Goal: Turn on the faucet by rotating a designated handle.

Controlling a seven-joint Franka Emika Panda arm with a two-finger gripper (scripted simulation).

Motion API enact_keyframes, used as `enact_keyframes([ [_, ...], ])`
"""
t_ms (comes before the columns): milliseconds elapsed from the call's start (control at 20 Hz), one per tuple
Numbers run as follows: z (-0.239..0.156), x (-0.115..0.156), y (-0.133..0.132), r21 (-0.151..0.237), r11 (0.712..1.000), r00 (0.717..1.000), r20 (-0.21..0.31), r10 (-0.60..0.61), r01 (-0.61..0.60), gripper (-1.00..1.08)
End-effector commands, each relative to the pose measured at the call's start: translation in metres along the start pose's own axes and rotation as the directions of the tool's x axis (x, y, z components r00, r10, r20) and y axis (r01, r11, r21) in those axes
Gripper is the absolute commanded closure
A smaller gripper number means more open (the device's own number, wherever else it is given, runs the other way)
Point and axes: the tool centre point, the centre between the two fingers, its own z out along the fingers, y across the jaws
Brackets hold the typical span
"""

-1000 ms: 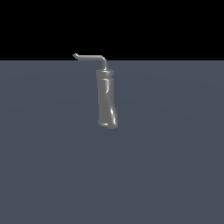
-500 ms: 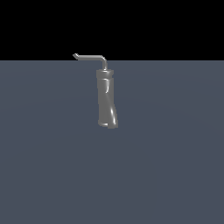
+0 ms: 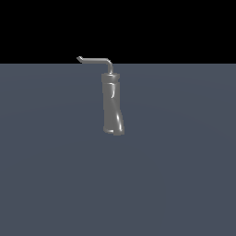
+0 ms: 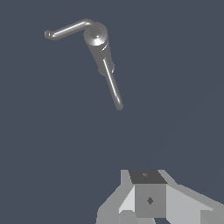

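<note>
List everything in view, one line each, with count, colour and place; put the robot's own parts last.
faucet: one, glossy grey, slightly twisted column standing upright on the floor, a little toward the exterior view's left of centre.
handle: one, thin grey bent rod on top of the faucet, reaching toward the exterior view's left and ending in a small upturned tip.
second rod: one, thin grey, seen most clearly in the wrist view, running out from the column; what it is cannot be told.
floor: one, flat dark blue-grey surface under the faucet.
pincer: one, white and grey, seen only in the wrist view, apart from the faucet and touching nothing; whether it is open or shut cannot be told.
</note>
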Motion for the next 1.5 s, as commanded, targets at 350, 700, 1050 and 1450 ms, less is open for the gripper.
enact_keyframes([
  [350, 0.009, 0.051, -0.020, 0.001, 0.980, 0.980, 0.005, 0.197, -0.197, 1.08],
  [700, 0.022, 0.091, -0.038, -0.003, 0.937, 0.937, 0.008, 0.349, -0.349, 1.08],
  [1050, 0.041, 0.130, -0.058, -0.010, 0.871, 0.871, 0.006, 0.492, -0.492, 1.08],
  [1450, 0.069, 0.172, -0.082, -0.020, 0.768, 0.769, -0.003, 0.640, -0.640, 1.08],
])
